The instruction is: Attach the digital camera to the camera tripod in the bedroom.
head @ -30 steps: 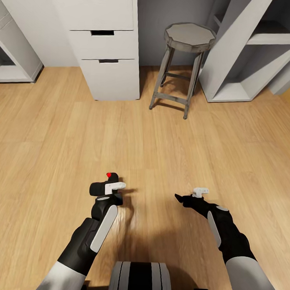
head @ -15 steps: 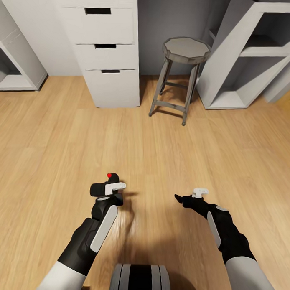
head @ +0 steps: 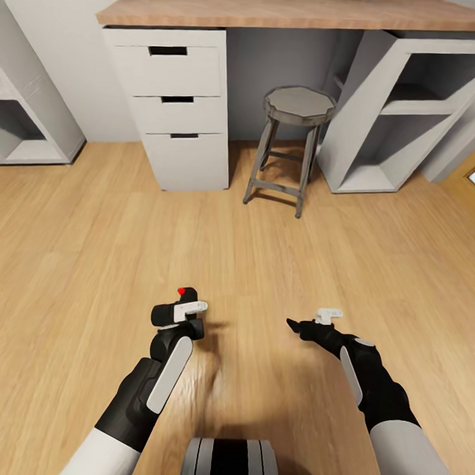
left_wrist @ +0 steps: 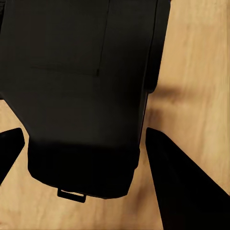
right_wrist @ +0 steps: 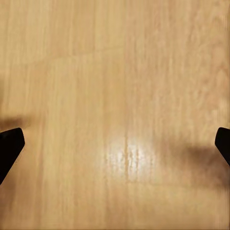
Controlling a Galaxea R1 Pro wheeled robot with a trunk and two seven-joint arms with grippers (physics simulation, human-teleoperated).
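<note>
Ahead of me a wood-topped white desk with three drawers [head: 177, 98] stands on the light wood plank floor [head: 73, 245], with a round grey metal stool [head: 290, 147] beside it. My left gripper [head: 181, 313] is clamped on the small black boxy digital camera [head: 175, 307], carried low over the floor with its red button up, while my right gripper [head: 315, 320] hangs with fingers apart, holding nothing. I judge the camera rigid, light and smooth-sided, so a firm hold across its body is safest.
</note>
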